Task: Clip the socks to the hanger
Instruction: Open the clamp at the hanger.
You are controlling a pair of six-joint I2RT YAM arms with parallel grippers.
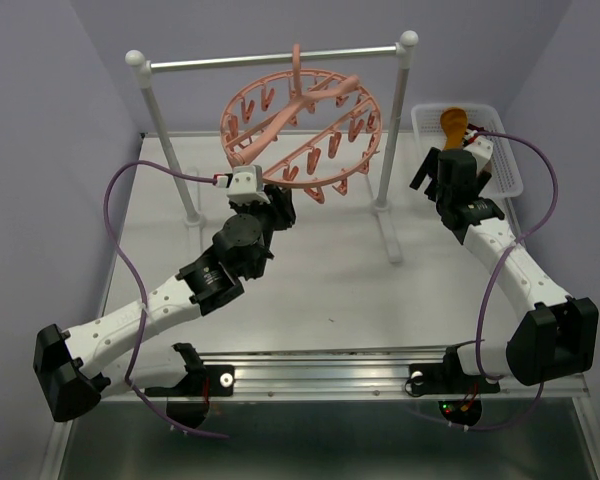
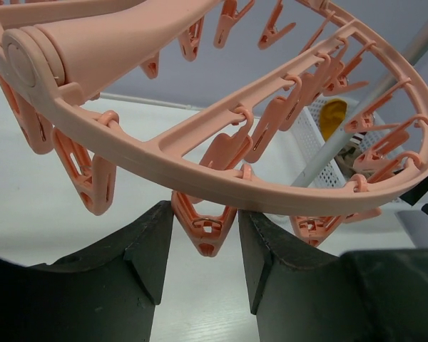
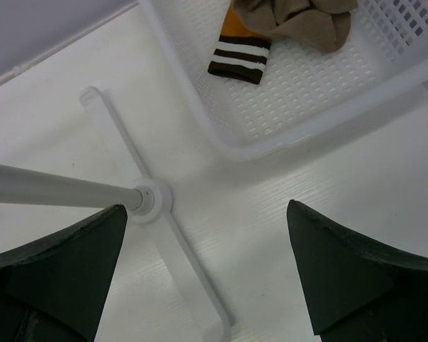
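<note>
Black fingers of the left hand [image 2: 205, 211], half closed at either side of one salmon clip [image 2: 205, 229], touching or all but; no telling whether squeezing. Above that clip, the hanger [image 2: 200, 167] ring, hung from the rail [image 1: 280, 58] over the far middle of the counter [image 1: 330, 290]. Right hand [image 3: 205, 214] spread wide, holding nothing, raised beside the white basket [image 3: 307, 89] in the far right corner. Inside, just ahead, the socks [image 3: 292, 21], striped cuff nearest, length running away. Nearer arm for the pickup, by judgement: the right.
</note>
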